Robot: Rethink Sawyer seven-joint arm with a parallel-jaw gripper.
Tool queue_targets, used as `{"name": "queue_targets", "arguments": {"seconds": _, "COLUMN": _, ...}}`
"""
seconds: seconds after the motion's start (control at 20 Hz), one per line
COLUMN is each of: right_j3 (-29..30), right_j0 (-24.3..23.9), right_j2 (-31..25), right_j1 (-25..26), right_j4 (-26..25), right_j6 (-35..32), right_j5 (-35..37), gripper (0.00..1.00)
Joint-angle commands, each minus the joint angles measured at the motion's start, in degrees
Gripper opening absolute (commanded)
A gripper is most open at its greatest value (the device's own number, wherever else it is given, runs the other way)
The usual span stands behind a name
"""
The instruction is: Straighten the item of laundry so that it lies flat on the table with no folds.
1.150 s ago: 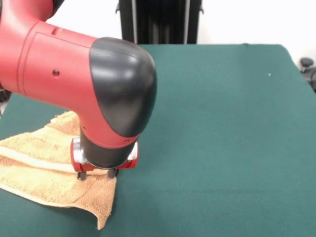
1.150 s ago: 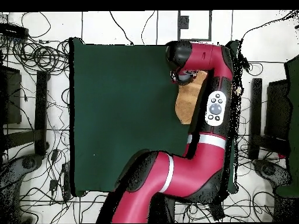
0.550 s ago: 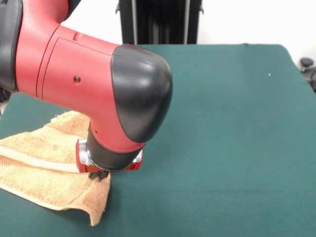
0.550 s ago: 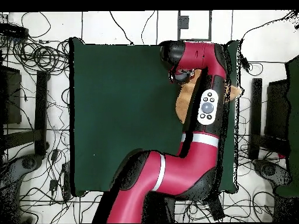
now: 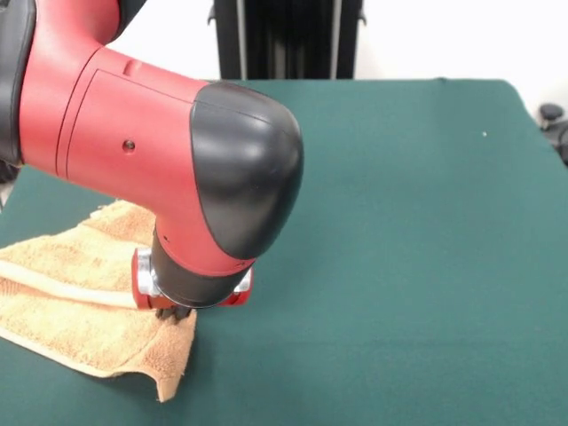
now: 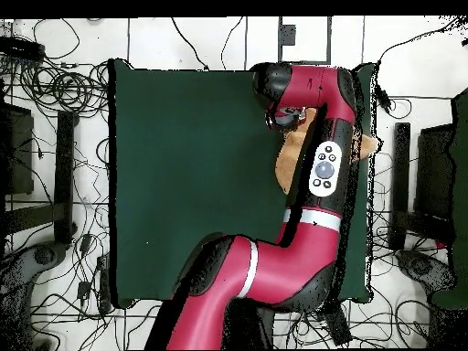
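The item of laundry (image 5: 71,293), a tan terry towel, lies crumpled at the table's left side in the front view. A fold runs across it and one corner hangs down near the front. My gripper (image 5: 172,312) points down at a slant on the towel's right edge, its fingers pinched together on the cloth. The arm's thick red and black wrist hides most of the gripper. In the overhead view a strip of the towel (image 6: 291,164) shows beside the arm, which covers much of the rest of it. The green table (image 5: 399,248) stretches away to the right.
The arm's big red link (image 5: 106,124) crosses the upper left of the front view. A black stand (image 5: 284,40) rises behind the table's far edge. Cables cover the floor (image 6: 55,91) around the table in the overhead view.
The fingers, spread apart one second ago, have come together on the towel's edge. The towel's near right corner has drawn in to the left.
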State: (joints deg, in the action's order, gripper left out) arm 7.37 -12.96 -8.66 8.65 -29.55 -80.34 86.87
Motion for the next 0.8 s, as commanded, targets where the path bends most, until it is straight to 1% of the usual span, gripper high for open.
{"name": "queue_targets", "arguments": {"seconds": 0.05, "right_j3": 2.04, "right_j0": 1.75, "right_j2": -0.41, "right_j1": 2.96, "right_j4": -3.94, "right_j6": -8.09, "right_j5": 6.28, "gripper": 0.0}}
{"name": "queue_targets", "arguments": {"seconds": 0.2, "right_j3": 0.65, "right_j0": 1.24, "right_j2": -1.0, "right_j1": 1.57, "right_j4": -3.89, "right_j6": -4.53, "right_j5": 7.9, "gripper": 0.0}}
{"name": "queue_targets", "arguments": {"seconds": 0.35, "right_j3": -2.16, "right_j0": 0.4, "right_j2": -2.96, "right_j1": -0.54, "right_j4": -4.52, "right_j6": 1.18, "right_j5": 12.17, "gripper": 0.0}}
{"name": "queue_targets", "arguments": {"seconds": 0.45, "right_j3": -3.51, "right_j0": 0.3, "right_j2": -4.8, "right_j1": -2.31, "right_j4": -5.22, "right_j6": 3.13, "right_j5": 15.86, "gripper": 0.0}}
{"name": "queue_targets", "arguments": {"seconds": 0.55, "right_j3": -3.93, "right_j0": 0.76, "right_j2": -6.22, "right_j1": -4.08, "right_j4": -5.42, "right_j6": 2.06, "right_j5": 18.21, "gripper": 0.0}}
{"name": "queue_targets", "arguments": {"seconds": 0.8, "right_j3": -3.45, "right_j0": 1.87, "right_j2": -10.8, "right_j1": -8.27, "right_j4": -6.25, "right_j6": -3.15, "right_j5": 22.97, "gripper": 0.0}}
